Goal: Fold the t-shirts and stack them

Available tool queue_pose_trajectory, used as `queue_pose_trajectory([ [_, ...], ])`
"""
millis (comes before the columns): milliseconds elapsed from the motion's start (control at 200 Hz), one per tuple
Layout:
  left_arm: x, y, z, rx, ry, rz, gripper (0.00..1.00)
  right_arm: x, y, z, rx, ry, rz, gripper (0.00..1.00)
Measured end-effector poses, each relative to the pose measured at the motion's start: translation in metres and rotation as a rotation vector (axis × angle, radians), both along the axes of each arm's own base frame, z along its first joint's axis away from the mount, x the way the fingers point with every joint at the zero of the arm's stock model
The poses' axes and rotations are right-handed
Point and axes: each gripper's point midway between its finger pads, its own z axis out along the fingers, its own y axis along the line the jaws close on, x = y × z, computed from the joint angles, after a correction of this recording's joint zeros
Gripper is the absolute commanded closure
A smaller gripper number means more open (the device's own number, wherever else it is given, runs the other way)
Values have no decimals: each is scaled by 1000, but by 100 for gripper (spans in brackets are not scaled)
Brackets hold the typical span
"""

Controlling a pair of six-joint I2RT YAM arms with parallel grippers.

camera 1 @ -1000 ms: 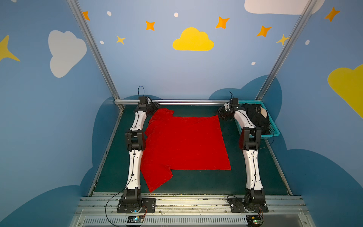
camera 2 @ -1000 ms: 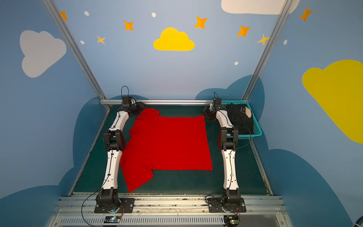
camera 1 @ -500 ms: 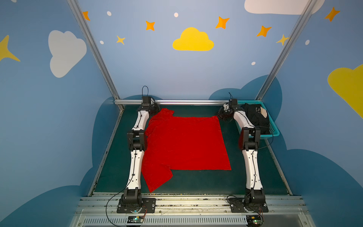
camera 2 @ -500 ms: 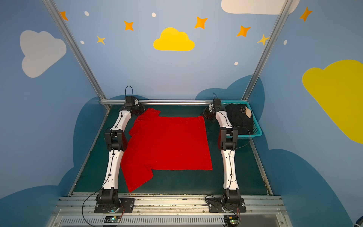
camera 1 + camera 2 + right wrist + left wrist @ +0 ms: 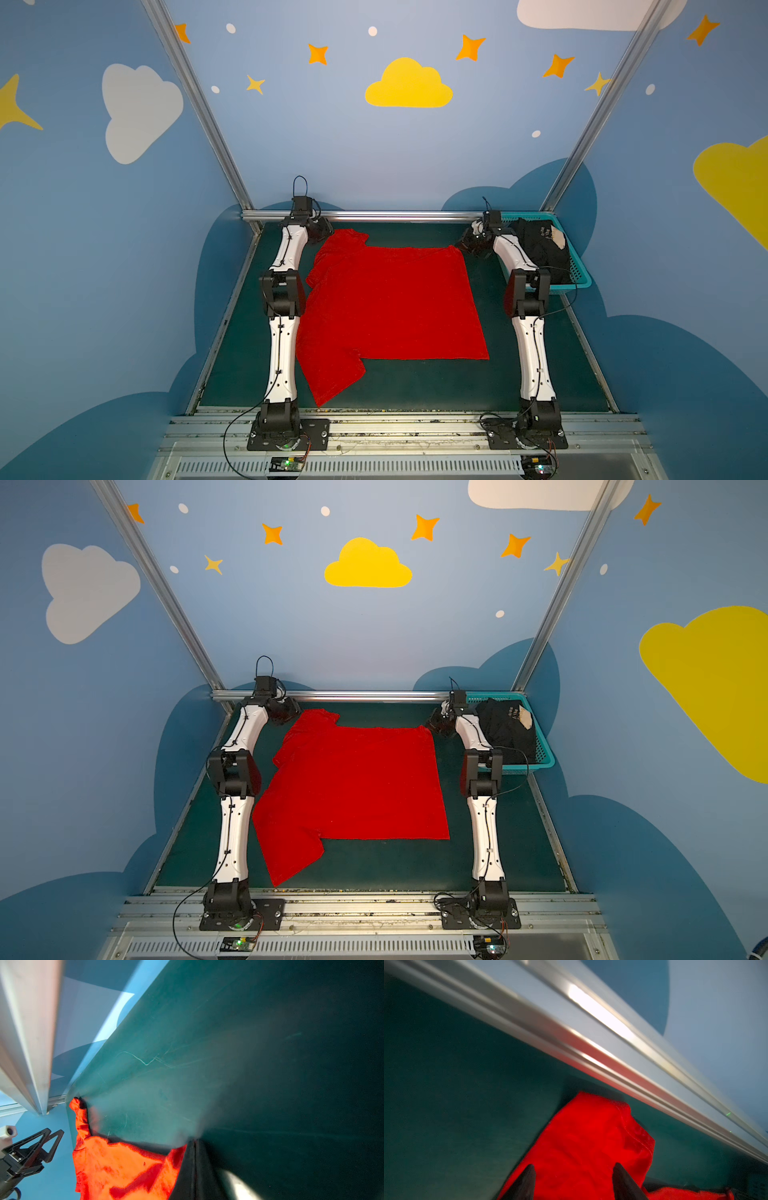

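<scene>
Presently the far corner of the red t-shirt [image 5: 390,303] is pinched by the right tool [image 5: 194,1142], while the left tool [image 5: 574,1165] is held spread above its sleeve on the counter [image 5: 415,386].

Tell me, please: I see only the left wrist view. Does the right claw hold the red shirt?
Observer: Yes, the right claw is shut on the far right corner of the red t-shirt.
Operator: Where are the other shirts?
Observer: The black t-shirts lie in the teal basket, beside the right arm.
Operator: Is the red one folded?
Observer: No, it lies spread open on the table, both sleeves toward the left arm.
</scene>
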Motion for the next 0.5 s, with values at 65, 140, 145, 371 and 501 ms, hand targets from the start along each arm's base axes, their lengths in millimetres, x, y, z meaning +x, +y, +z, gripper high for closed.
queue_pose_trajectory([
  [65, -6, 5, -6, 8, 32, 1, 27, 0, 0, 0, -2, -3, 3, 100],
  [140, -11, 10, -11, 15, 57, -1, 25, 0, 0, 0, -5, -5, 8, 100],
  [145, -12, 11, -11, 15, 58, -1, 25, 0, 0, 0, -5, -5, 8, 100],
  [371, -19, 11, -29, 19, 118, -4, 22, -2, 1, 0, -10, -5, 17, 100],
  [501, -21, 6, -28, 6, 125, -20, 24, -4, 2, 1, -9, 2, 23, 100],
])
